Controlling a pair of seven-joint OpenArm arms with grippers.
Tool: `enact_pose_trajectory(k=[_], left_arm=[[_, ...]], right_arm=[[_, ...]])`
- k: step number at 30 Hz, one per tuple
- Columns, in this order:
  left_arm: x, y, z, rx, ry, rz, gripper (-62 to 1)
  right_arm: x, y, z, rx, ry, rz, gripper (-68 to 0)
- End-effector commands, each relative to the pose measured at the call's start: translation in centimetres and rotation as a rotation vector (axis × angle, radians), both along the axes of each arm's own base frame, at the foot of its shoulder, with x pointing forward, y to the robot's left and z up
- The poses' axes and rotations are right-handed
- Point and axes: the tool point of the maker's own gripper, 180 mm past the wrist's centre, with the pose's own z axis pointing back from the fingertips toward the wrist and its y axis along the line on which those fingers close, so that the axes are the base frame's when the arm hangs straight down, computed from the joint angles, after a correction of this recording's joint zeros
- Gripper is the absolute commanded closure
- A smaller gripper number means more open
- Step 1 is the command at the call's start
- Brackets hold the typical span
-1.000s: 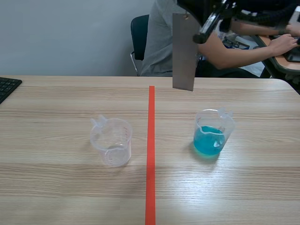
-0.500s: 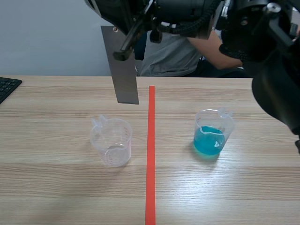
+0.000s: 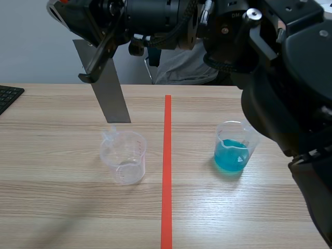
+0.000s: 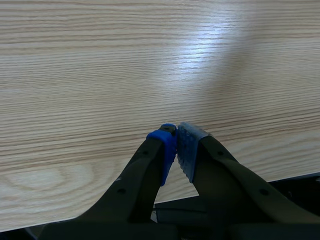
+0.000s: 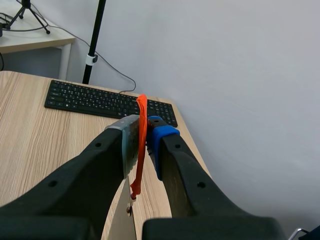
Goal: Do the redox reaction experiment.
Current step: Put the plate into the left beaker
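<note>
An empty clear beaker (image 3: 123, 155) stands left of the red tape line. Another clear beaker (image 3: 235, 153), holding blue liquid, stands right of the line. My right arm comes in from the right and crosses the top of the scene view. Its gripper (image 3: 97, 54) is shut on a grey metal strip (image 3: 109, 96), which hangs tilted with its lower end just above the empty beaker's rim. In the right wrist view the strip (image 5: 140, 150) shows edge-on, with orange tape on it, pinched between the gripper's (image 5: 142, 134) pads. My left gripper (image 4: 176, 145) is shut on nothing over bare wood.
A black keyboard (image 3: 8, 96) lies at the table's far left edge, also seen ahead of the right gripper (image 5: 100, 102). A person (image 3: 181, 67) sits behind the table, mostly hidden by the arm. The red tape line (image 3: 166, 171) runs down the table's middle.
My right arm has swung left across the table, carrying the metal strip from behind and left of the blue beaker to above the empty one. The strip now hangs tilted.
</note>
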Motion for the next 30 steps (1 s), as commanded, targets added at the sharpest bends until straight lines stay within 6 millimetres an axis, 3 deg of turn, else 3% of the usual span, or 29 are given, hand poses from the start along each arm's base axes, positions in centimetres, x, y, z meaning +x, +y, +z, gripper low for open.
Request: enact_pose_trajectory(k=[1,7,30], left_arm=[[0.3,0.1,0.3,-0.004,-0.018,0.007,-4.4],[0.3,0.1,0.3,-0.004,-0.018,0.007,-4.4],[0.3,0.1,0.3,-0.004,-0.017,0.007,-4.4]], right_arm=[[0.0,0.2,1.5,0.028,-0.036,0.008,-1.5],[-0.2,0.7,1.0,0.019,-0.023,0.017,-1.5],[1.7,1.0,-4.9,-0.010,0.123,0.015,-1.5]])
